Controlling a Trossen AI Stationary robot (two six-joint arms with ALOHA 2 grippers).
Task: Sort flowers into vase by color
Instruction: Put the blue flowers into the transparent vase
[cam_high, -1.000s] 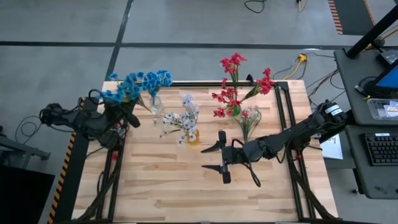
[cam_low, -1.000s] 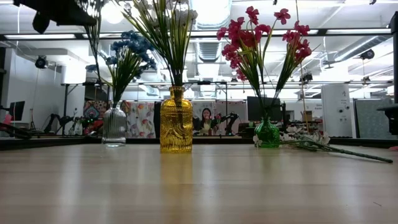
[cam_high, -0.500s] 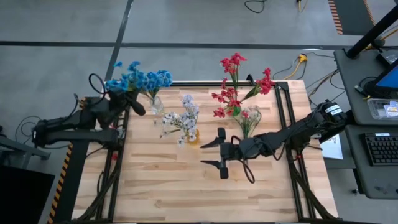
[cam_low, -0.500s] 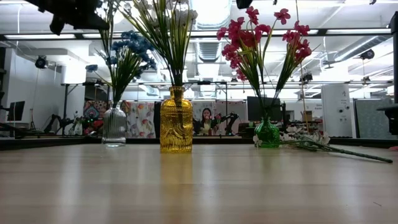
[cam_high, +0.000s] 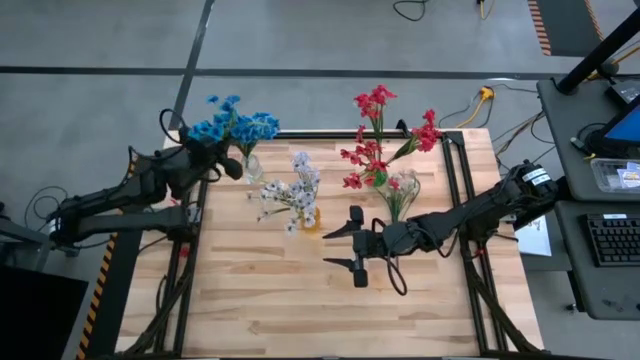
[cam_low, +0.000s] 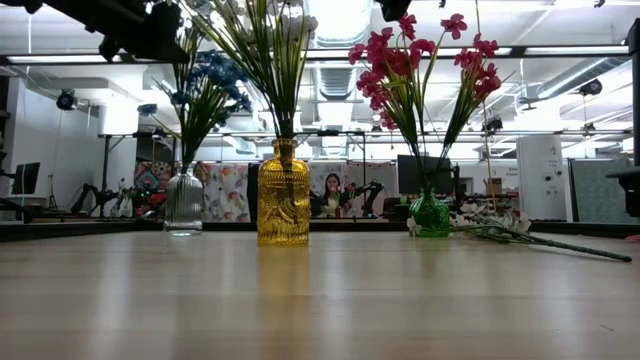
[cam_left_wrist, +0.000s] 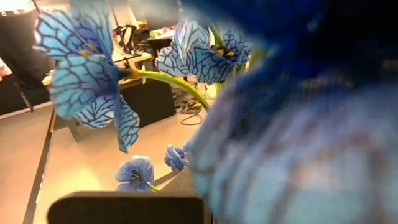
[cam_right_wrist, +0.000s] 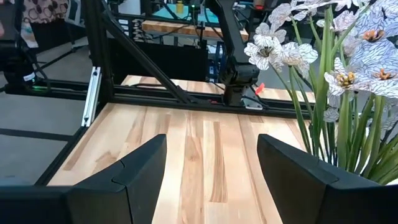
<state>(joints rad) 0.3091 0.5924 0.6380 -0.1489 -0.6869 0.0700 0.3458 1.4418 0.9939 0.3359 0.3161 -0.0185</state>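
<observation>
Wooden table | left fingers pinch blue flowers — over clear vase | right fingers spread — empty

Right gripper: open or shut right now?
Open. The right gripper shows its two fingers spread wide with bare table between them, nothing held.

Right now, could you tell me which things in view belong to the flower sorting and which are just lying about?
Job:
blue flowers held by left gripper
clear vase
white flowers in yellow vase
red flowers in green vase
loose sprig
right gripper, open

Lying about:
keyboard
cables
</observation>
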